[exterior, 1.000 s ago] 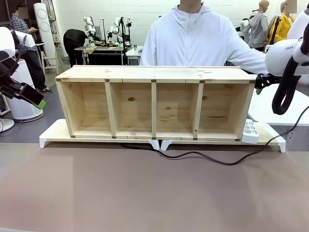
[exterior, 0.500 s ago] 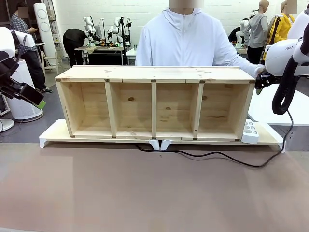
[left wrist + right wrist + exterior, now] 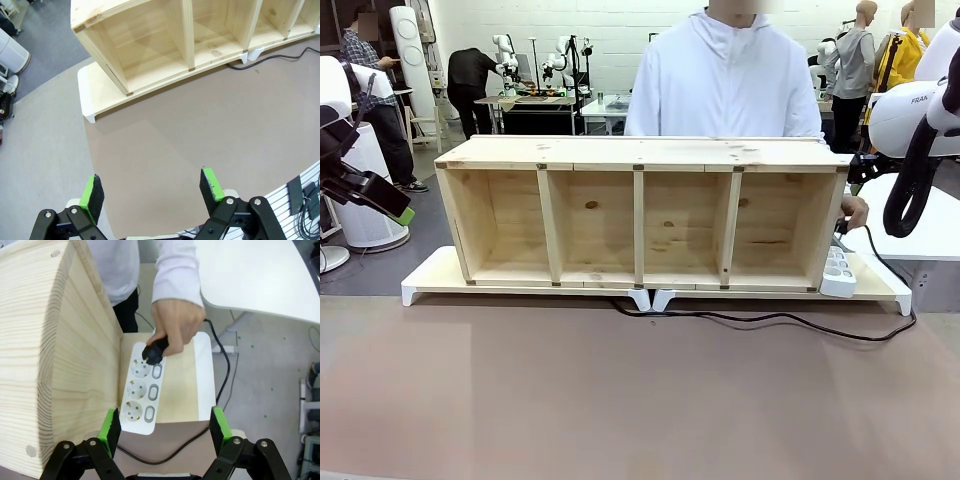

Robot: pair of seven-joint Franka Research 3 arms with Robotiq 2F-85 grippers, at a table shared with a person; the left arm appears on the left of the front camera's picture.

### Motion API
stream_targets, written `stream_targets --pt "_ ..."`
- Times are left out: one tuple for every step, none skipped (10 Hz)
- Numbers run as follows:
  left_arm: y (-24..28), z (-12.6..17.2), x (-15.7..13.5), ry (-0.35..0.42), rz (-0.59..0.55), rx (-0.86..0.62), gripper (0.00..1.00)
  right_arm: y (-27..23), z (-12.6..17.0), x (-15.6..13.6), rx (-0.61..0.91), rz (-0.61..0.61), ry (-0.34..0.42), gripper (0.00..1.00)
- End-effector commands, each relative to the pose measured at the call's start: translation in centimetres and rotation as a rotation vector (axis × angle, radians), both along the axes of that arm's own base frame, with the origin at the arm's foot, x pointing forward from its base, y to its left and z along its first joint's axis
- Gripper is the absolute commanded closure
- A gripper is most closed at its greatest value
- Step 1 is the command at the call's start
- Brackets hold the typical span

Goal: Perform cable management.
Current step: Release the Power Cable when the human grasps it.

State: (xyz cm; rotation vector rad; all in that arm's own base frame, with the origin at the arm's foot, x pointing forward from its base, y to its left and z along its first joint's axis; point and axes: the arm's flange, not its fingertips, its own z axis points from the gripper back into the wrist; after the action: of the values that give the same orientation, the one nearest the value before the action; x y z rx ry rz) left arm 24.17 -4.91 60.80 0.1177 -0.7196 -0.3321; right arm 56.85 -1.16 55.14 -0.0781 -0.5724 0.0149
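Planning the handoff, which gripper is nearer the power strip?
Right. The right gripper hovers well above the power strip; the left gripper sits past the shelf's far end.

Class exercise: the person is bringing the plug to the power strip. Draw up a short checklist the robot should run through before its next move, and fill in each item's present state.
1. Left gripper open and holding nothing: ok.
2. Right gripper open and holding nothing: ok.
3. Person's hand away from the strip: not ok, it holds the plug at the top socket.
4. Plug fully seated: cannot tell.
5. Cable tidied: not ok, it trails loose across the table in front of the shelf.
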Motion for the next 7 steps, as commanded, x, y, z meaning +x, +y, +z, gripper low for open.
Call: stream_targets --pt "-0.07 0.04 0.2 -0.009 0.004 0.005 0.0 0.02 -0.03 -0.01 0.0 0.0 0.002 0.09" --pt "-0.07 0.04 0.2 -0.009 0.004 0.005 0.0 0.02 -0.03 -0.01 0.0 0.0 0.002 0.09" --pt "-0.07 0.04 0.2 -0.009 0.004 0.005 0.0 0.02 -0.03 -0.01 0.0 0.0 0.002 0.09" --pt "-0.07 0.04 0.2 -0.009 0.004 0.005 0.0 0.02 -0.03 -0.01 0.0 0.0 0.002 0.09" --pt "-0.07 0.04 0.2 -0.009 0.004 0.005 0.0 0.02 -0.03 -0.01 0.0 0.0 0.002 0.09" --pt "-0.07 0.04 0.2 -0.009 0.004 0.005 0.0 0.02 -0.03 -0.01 0.0 0.0 0.002 0.09" --pt "-0.07 0.04 0.2 -0.009 0.004 0.005 0.0 0.02 -0.03 -0.01 0.0 0.0 0.002 0.09"
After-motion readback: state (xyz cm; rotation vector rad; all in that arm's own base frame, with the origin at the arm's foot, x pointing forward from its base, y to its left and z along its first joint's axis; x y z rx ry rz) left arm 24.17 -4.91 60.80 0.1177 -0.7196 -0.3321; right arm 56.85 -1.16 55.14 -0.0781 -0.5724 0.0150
